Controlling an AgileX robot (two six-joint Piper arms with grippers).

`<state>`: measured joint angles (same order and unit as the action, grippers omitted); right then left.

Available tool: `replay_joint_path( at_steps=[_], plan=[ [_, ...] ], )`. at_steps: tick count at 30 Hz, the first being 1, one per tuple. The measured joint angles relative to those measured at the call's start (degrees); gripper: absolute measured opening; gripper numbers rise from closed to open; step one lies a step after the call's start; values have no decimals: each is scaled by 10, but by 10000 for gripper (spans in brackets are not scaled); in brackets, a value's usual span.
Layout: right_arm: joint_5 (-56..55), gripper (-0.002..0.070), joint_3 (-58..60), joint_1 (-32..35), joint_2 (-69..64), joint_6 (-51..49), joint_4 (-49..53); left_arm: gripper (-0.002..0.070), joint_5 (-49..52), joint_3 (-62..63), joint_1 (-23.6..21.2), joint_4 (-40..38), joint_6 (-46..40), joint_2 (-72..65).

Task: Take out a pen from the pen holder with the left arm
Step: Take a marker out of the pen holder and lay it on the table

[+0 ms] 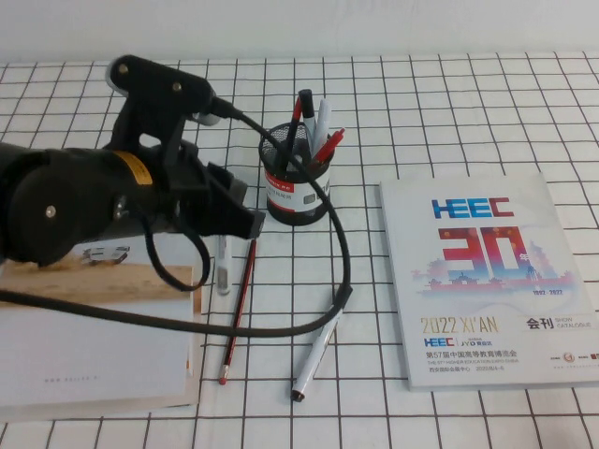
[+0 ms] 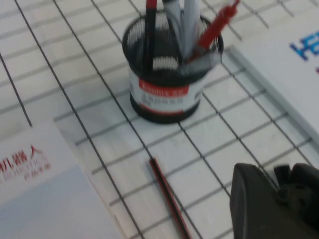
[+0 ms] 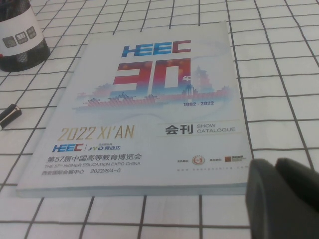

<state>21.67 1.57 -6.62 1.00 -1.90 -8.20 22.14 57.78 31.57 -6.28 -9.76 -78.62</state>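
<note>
The black mesh pen holder (image 1: 296, 185) stands on the checked table, left of the catalogue. It holds several pens (image 1: 312, 126), red, black and white. My left gripper (image 1: 245, 217) hangs low just left of the holder, over the table. In the left wrist view the left gripper (image 2: 271, 184) is a dark block in the corner, with the pen holder (image 2: 167, 74) ahead of it. The black end of a marker shows between its jaws there. A red-and-black pencil (image 1: 239, 309) and a white marker (image 1: 316, 354) lie on the table. My right gripper (image 3: 274, 167) hovers shut in front of the catalogue.
A white HEEC catalogue (image 1: 496, 281) lies flat to the right of the holder. A notebook (image 1: 94, 346) lies at the front left under my left arm. The arm's black cable (image 1: 318, 196) loops past the holder down to the table.
</note>
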Motion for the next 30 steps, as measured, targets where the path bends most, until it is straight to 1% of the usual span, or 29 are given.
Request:
replay_joint_path(
  at_steps=[3,6,11,14,19,25,30],
  plan=[
    [0,-15,0,0,0,0,0,104,95,18,0,-1,3,0],
    [0,-15,0,0,0,0,0,104,168,35,0,-6,7,0],
    [0,-15,0,0,0,0,0,104,276,67,0,-9,21,-4],
    [0,-15,0,0,0,0,0,104,322,89,0,-10,25,-25],
    [0,-15,0,0,0,0,0,104,354,130,4,-24,28,-84],
    [0,-15,0,0,0,0,0,104,380,183,42,-26,29,-163],
    [0,-15,0,0,0,0,0,104,400,240,48,-27,29,-221]
  ],
)
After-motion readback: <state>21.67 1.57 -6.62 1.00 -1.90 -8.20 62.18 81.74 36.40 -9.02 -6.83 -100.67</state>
